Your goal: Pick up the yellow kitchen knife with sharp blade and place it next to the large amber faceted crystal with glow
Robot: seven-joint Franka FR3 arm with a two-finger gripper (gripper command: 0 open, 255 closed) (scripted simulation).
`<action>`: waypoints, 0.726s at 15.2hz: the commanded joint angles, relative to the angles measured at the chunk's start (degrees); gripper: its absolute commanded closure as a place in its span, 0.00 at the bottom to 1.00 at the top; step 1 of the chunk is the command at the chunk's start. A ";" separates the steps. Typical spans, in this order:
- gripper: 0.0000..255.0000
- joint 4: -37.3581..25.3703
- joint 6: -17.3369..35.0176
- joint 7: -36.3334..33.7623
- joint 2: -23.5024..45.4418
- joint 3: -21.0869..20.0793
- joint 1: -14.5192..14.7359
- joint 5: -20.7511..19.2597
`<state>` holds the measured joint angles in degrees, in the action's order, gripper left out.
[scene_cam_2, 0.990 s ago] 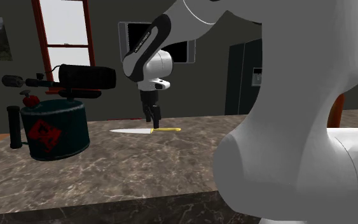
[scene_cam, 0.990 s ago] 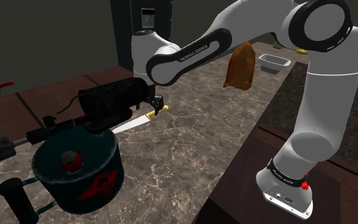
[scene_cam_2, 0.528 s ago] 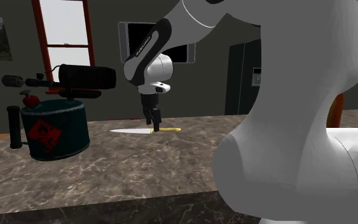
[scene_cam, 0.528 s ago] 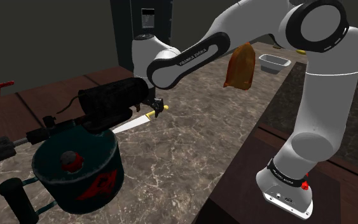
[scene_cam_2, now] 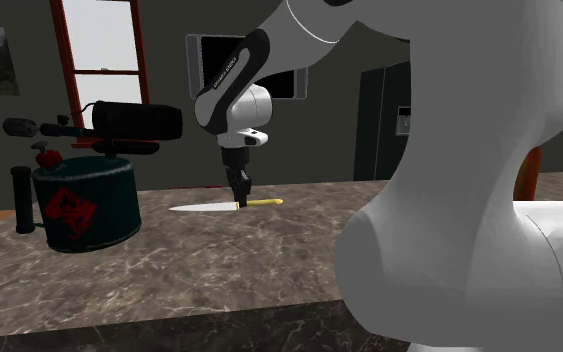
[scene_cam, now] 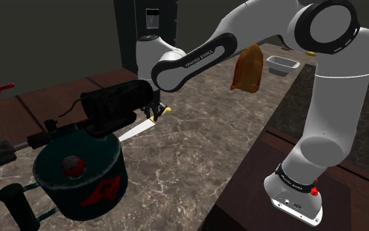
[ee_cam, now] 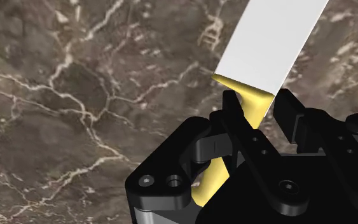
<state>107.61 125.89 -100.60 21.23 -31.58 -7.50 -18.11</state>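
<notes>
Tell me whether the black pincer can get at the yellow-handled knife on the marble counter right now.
Probably yes. The black pincer is down at the yellow-handled white-bladed knife, its open fingers astride the handle by the blade, with the handle between them.

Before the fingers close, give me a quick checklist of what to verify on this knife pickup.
1. Fingers astride the knife's yellow handle: ok.
2. Grip made: not ok, the fingers stand apart and a gap shows at one side.
3. Knife lying flat on the marble counter: ok.
4. Goal located, the amber crystal at the counter's far end: ok.
5. Clearance from the dark torch tank: ok, it stands apart in the second exterior view.
</notes>
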 commanded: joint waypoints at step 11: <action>1.00 -2.05 -4.28 1.59 -2.66 -0.99 -0.64 2.18</action>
<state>105.82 122.27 -99.34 19.05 -32.43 -7.97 -16.30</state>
